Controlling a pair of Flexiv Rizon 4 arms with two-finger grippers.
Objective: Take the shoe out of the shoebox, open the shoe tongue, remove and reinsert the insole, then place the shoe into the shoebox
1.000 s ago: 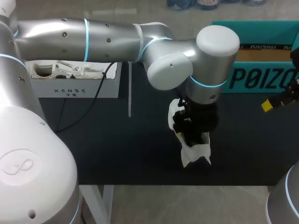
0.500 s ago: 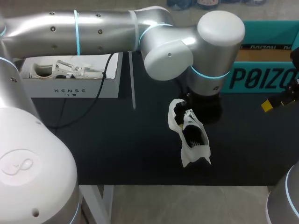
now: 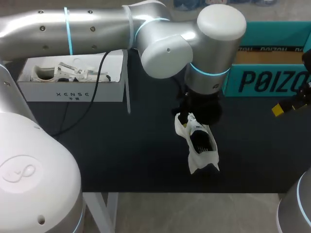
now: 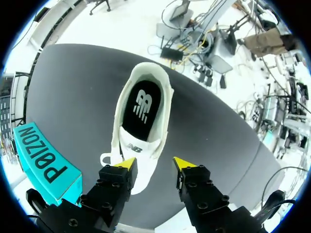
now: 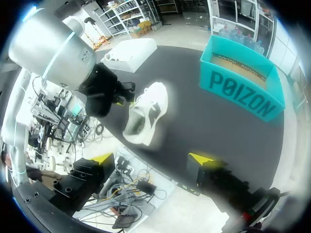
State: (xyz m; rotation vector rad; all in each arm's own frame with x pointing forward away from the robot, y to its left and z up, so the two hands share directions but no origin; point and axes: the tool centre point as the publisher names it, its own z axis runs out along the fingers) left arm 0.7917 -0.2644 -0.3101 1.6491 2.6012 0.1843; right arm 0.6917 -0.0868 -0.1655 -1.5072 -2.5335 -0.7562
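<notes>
Where left arm [image 3: 214, 53] overhangs, shoe [image 3: 200, 145] is partly hidden.

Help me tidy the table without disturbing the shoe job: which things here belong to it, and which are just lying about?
Job: shoe, its insole, teal shoebox, left claw.
Lying about: white box, black cable.

Bold lettering runs along the teal shoebox [image 3: 265, 80], small print on the white box [image 3: 73, 94], a logo on the insole [image 4: 142, 104].
</notes>
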